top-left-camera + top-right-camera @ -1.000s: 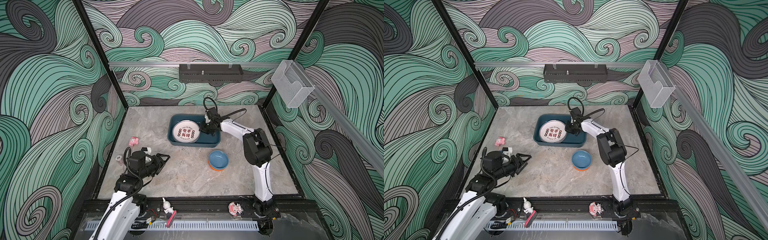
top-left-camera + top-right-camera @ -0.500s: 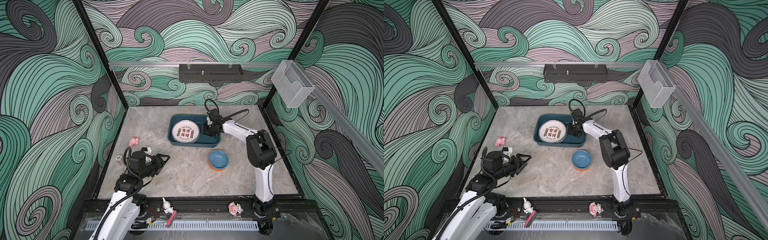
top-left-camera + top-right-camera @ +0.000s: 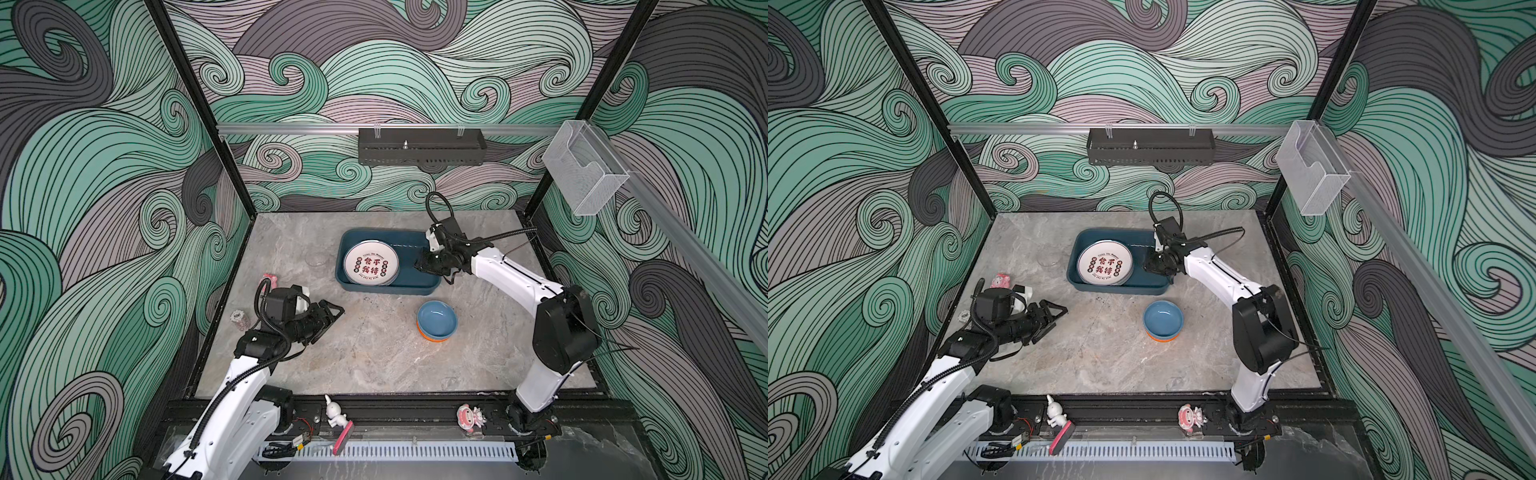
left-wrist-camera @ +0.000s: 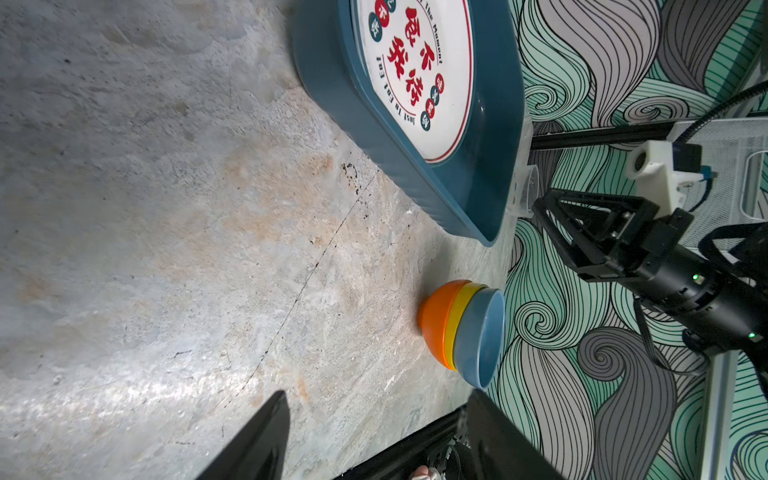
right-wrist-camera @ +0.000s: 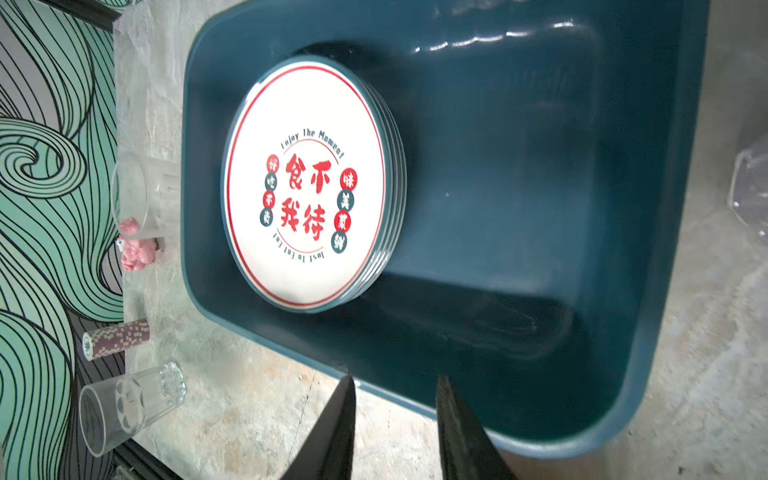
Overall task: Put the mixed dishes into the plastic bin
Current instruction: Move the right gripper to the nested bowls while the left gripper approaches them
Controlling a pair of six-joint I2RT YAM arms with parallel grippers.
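The dark teal plastic bin (image 3: 415, 249) (image 3: 1142, 245) sits at the back middle of the table in both top views. A stack of white printed plates (image 3: 371, 266) (image 5: 305, 187) lies in its left half. My right gripper (image 3: 424, 265) (image 5: 395, 380) hovers over the bin's right rim, open with nothing between its fingers. A blue bowl nested on yellow and orange bowls (image 3: 437, 321) (image 4: 469, 328) stands in front of the bin. Clear tumblers (image 5: 145, 195) (image 5: 129, 405) stand left of the bin. My left gripper (image 3: 332, 312) (image 4: 378, 405) is open and empty at front left.
A pink figurine (image 3: 270, 277) and a stack of poker chips (image 3: 237, 320) lie by the left wall. A black perforated tray (image 3: 419, 147) hangs on the back wall and a white wire-mesh basket (image 3: 582, 172) on the right one. Two figurines (image 3: 334, 411) (image 3: 469, 415) stand on the front rail.
My right gripper's jaws have spread and it has drawn slightly right, away from the plates. The left gripper has opened a little wider.
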